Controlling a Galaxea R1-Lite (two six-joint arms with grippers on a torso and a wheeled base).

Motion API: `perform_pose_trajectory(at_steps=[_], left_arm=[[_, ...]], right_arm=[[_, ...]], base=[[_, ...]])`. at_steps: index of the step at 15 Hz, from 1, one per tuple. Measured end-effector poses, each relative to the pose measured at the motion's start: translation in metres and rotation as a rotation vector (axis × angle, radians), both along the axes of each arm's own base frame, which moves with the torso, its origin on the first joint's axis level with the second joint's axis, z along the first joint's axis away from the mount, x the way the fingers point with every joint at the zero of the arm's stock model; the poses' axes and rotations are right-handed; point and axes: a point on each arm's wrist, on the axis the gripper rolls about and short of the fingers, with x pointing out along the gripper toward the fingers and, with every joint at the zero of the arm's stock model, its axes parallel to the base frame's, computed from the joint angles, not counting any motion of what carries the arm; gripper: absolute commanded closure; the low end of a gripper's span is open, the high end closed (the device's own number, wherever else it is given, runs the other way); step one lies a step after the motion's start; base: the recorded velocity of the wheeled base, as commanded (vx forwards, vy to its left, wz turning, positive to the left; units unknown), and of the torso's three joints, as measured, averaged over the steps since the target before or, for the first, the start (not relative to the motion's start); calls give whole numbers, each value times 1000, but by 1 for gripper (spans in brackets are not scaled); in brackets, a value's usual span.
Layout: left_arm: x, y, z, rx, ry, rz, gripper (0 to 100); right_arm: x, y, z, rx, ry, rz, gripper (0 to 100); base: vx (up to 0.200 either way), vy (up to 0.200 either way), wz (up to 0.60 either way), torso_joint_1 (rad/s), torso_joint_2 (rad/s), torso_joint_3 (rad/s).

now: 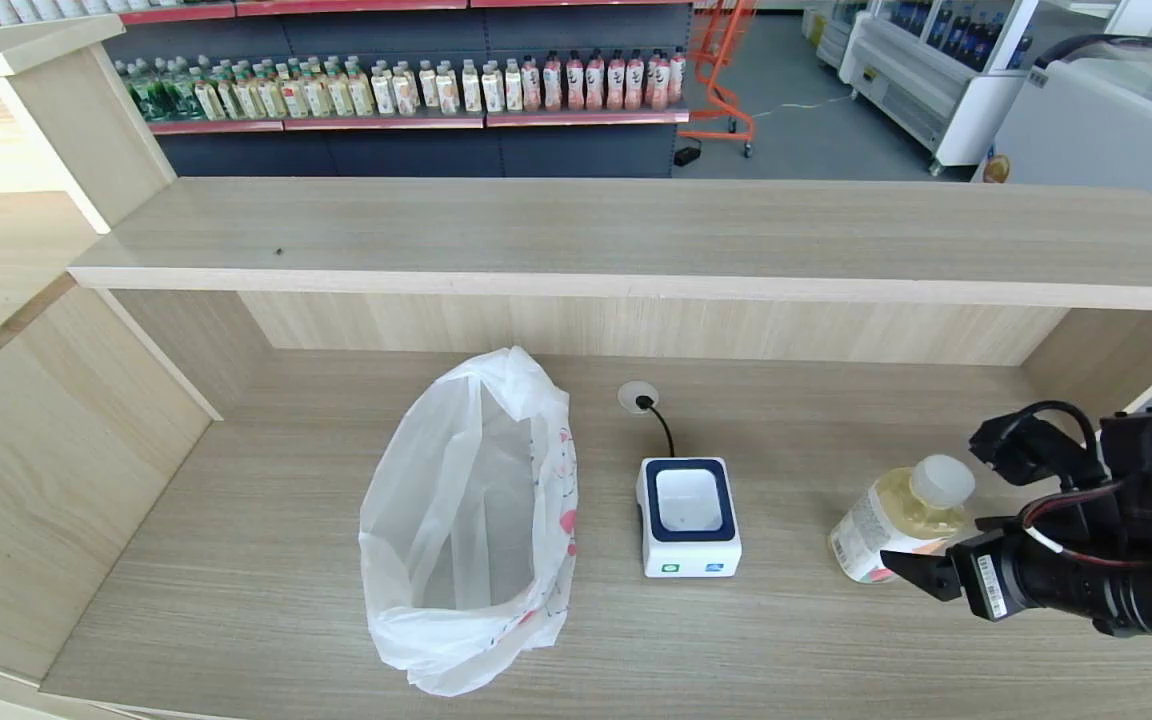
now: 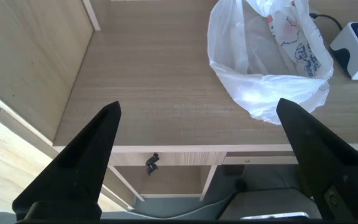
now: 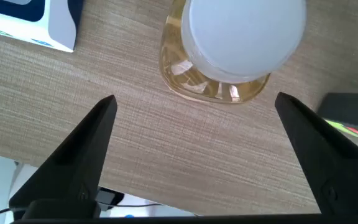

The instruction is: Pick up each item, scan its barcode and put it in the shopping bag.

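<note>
Reading from the left: the left gripper (image 2: 199, 104) hangs over the near edge of the wooden counter (image 1: 236, 600), its fingers spread wide and empty, well short of the bag. Parked there, it seems meant to leave the working area free. Next, the white plastic shopping bag (image 1: 471, 520) sits slumped on the counter with its mouth propped open toward the robot, presumably so that an item can be dropped in unaided; nothing can be made out inside. Near the bag but apart from it, the barcode scanner (image 1: 688, 515) lies window-up, its black cable (image 1: 663, 428) running back to a port in the counter. It stands between bag and bottle, so a lifted item would likely pass over the window on its way. Farther right, the task's item, a clear bottle (image 1: 896, 520) of pale yellow liquid, stands upright and apart from the scanner. At far right the right gripper (image 3: 197, 98) hovers low on the bottle's near side, fingers wide and gripping nothing, the bottle ahead of the tips rather than between them. The head view gives the bottle's side label (image 1: 861, 530), where a barcode may sit. The right wrist view looks down on the white cap (image 3: 244, 31) and makes the gap to the fingertips plain. The left wrist view adds the bag's printed side.
</note>
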Motion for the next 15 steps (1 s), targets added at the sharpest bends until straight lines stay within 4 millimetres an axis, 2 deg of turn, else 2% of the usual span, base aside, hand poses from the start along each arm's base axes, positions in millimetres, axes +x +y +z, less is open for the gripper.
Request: perform_pose_trajectory(at_steps=[3,6,11,15], left_arm=[[0,0,0,0,0,0,0],[0,0,0,0,0,0,0],[0,0,0,0,0,0,0],[0,0,0,0,0,0,0]], right_arm=[[7,12,-17,-14,1,28,0],[18,20,-25,-14,-49,32,0],[39,36,-40,18,-168,-89,0],[45,41,-51,10,-158,-90,0]], base=[[0,0,0,0,0,0],[0,0,0,0,0,0],[0,0,0,0,0,0],[0,0,0,0,0,0]])
